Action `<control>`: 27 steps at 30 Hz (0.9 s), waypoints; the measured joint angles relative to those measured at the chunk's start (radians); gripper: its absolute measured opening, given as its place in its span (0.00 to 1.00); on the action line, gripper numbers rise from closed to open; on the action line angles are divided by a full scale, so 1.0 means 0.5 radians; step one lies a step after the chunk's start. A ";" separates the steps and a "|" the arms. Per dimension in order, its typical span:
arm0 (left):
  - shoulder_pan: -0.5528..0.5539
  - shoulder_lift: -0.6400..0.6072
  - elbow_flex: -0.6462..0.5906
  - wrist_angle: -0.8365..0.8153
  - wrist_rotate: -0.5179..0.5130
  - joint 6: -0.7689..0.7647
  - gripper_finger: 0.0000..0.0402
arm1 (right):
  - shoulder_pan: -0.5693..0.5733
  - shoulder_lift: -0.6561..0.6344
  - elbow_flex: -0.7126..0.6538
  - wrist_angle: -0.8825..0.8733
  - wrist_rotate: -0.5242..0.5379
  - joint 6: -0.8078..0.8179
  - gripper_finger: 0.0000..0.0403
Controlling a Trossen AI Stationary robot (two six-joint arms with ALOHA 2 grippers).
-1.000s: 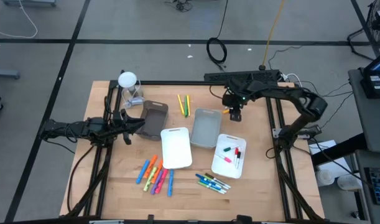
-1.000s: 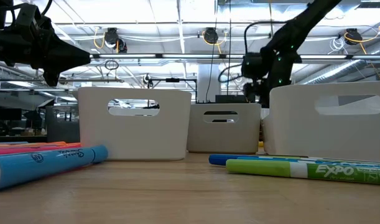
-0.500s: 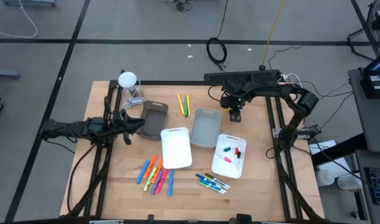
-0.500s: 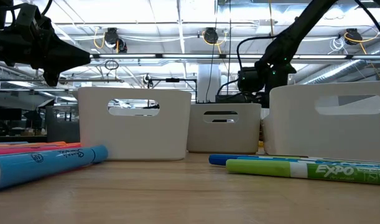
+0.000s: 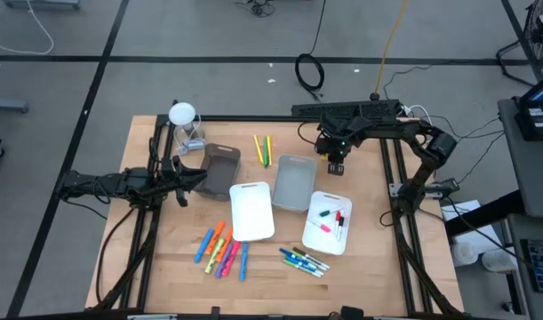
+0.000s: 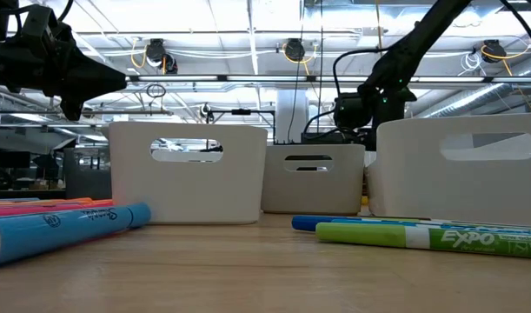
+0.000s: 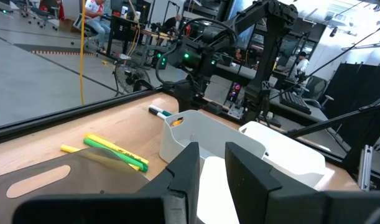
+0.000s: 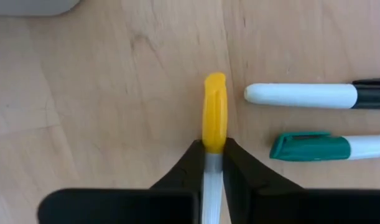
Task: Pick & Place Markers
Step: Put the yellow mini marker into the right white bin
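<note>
Right hand pinching a yellow-capped marker at the far edge of the surface

The right hand (image 8: 213, 163) is closing tightly on the yellow-capped marker (image 8: 214, 118), gripping its pale barrel just behind the cap while it is lying on the surface (image 8: 102, 93) beside a white marker (image 8: 301, 95) and a green-capped marker (image 8: 314, 147). It is looking light, stiff and smooth, so a mid-barrel pinch seems safest against pivoting. The left hand (image 7: 209, 163) is waiting near the brown tray (image 5: 222, 169), fingers narrowly parted and holding nothing.
</note>
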 joint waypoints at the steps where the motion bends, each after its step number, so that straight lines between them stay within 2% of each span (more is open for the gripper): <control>1: 0.000 0.000 -0.001 0.000 0.000 0.000 0.20 | 0.006 -0.014 -0.003 -0.008 0.002 0.018 0.07; 7: -0.001 0.000 -0.001 0.000 0.000 -0.001 0.20 | 0.079 -0.252 -0.005 -0.031 0.051 0.061 0.05; 14: 0.000 0.000 -0.001 0.000 0.000 0.000 0.20 | 0.269 -0.679 -0.005 -0.068 0.032 0.228 0.06; 20: 0.000 0.000 0.000 -0.001 0.000 0.000 0.20 | 0.566 -0.967 -0.003 -0.070 -0.183 0.486 0.06; 27: 0.000 0.000 0.000 0.000 0.000 -0.001 0.20 | 1.038 -1.007 -0.002 -0.071 -0.337 0.836 0.06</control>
